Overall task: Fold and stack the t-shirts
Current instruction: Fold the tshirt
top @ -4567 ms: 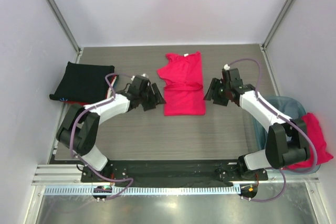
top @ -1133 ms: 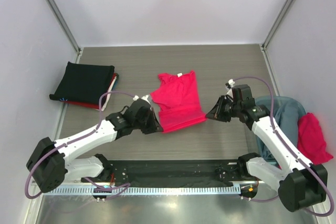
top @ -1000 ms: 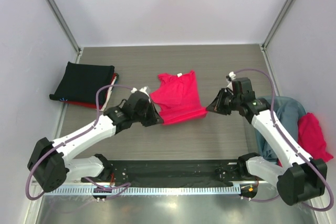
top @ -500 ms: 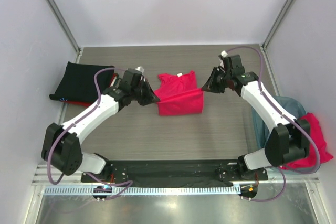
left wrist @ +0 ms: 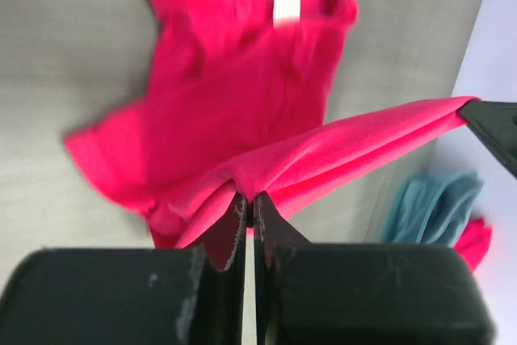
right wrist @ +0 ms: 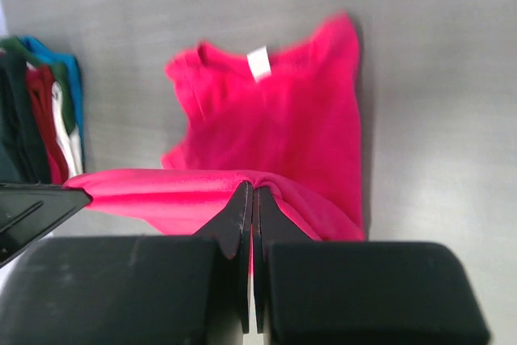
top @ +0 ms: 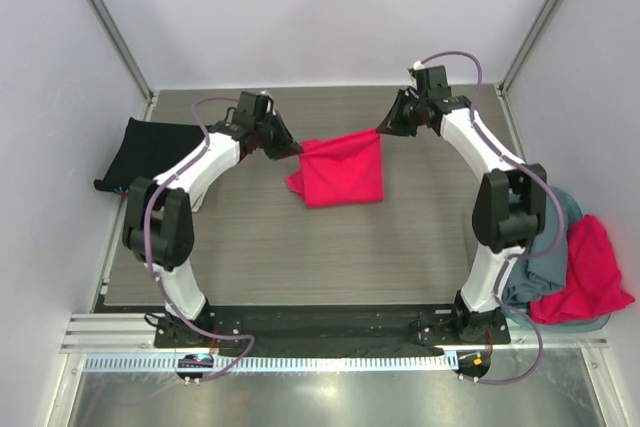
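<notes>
- Near right, off the edge of the bench (top: pixel 300 247): an unfolded heap, a grey-blue shirt (top: pixel 558 227) with a second pinkish-red shirt (top: pixel 590 277) lying against it. No claw is near either.
- Left edge, farther back: folded stack (top: pixel 150 152), black shirt uppermost. The right wrist view shows red, green and blue layer edges under it.
- Centre toward the far end: pinkish-red t-shirt (top: pixel 345 177), the piece in work. Its body lies on the bench, collar end farthest from the arm bases.
- Left claw (top: pixel 283 145) is pinched fully closed on one hem corner, and right claw (top: pixel 385 127) likewise on the other. Both wrist views show the fingers tight together with red cloth nipped between them. The hem runs taut from claw to claw, lifted clear of the bench above the collar end.
- Change: several seconds ago the shirt lay flat with its sleeves tucked in and a claw at each side. A second ago the claws had the hem low at the near end. Now it has been carried across to the far end.
- Reading: the bottom-to-top half fold looks nearly done. What seems left is lowering the hem onto the collar line, letting go, then moving the shirt to the stack.
- Writing: white neck label (left wrist: pixel 285 6) shows in both wrist views, too blurred to read. No other marks seen.
</notes>
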You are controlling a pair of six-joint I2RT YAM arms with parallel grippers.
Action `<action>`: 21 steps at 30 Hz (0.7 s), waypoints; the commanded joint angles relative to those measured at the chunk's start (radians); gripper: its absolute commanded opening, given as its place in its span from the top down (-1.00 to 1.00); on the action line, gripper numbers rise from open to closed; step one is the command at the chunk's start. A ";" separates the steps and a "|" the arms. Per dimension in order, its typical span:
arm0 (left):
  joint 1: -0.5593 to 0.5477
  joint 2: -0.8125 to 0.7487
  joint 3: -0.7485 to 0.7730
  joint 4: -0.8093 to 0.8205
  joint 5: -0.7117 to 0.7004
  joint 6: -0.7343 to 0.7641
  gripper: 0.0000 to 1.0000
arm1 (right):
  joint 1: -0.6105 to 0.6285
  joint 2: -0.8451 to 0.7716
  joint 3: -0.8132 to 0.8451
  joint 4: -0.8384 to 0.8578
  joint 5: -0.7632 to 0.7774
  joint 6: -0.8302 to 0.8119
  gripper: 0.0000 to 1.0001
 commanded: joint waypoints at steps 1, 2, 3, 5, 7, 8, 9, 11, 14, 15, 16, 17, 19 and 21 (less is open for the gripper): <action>0.060 0.101 0.121 0.066 0.005 0.001 0.93 | -0.034 0.126 0.138 0.099 -0.039 -0.001 0.98; 0.071 0.148 0.154 0.072 0.012 -0.007 0.92 | -0.039 0.168 0.202 0.130 -0.048 0.012 0.96; 0.082 0.236 0.193 0.077 0.047 -0.010 0.87 | -0.040 0.209 0.239 0.144 -0.066 0.017 0.91; 0.102 0.356 0.335 0.080 0.059 0.004 -0.04 | -0.051 0.354 0.331 0.153 -0.065 0.054 0.14; 0.106 0.536 0.478 -0.004 0.076 0.039 -0.25 | -0.062 0.439 0.448 0.161 -0.056 0.083 -0.07; 0.113 0.574 0.571 -0.012 0.079 0.040 -0.31 | -0.065 0.469 0.477 0.167 -0.048 0.094 -0.12; 0.114 0.611 0.593 -0.009 0.085 0.041 -0.49 | -0.068 0.501 0.508 0.170 -0.010 0.104 -0.23; 0.114 0.600 0.589 0.020 0.078 0.047 -0.74 | -0.066 0.494 0.450 0.235 0.001 0.095 -0.41; 0.113 0.515 0.476 0.089 0.030 0.062 -0.75 | -0.069 0.399 0.276 0.350 0.029 0.034 -0.42; 0.113 0.492 0.444 0.108 0.022 0.067 -0.76 | -0.071 0.350 0.235 0.375 0.032 0.014 -0.42; 0.114 0.445 0.376 0.147 0.022 0.067 -0.76 | -0.074 0.327 0.198 0.397 0.006 -0.019 -0.42; 0.113 0.428 0.345 0.173 0.033 0.064 -0.76 | -0.075 0.314 0.152 0.420 -0.020 -0.030 -0.41; 0.108 0.402 0.287 0.210 0.053 0.056 -0.75 | -0.092 0.314 0.132 0.429 -0.075 -0.006 -0.40; 0.100 0.382 0.264 0.217 0.076 0.057 -0.72 | -0.102 0.334 0.134 0.438 -0.178 0.014 -0.37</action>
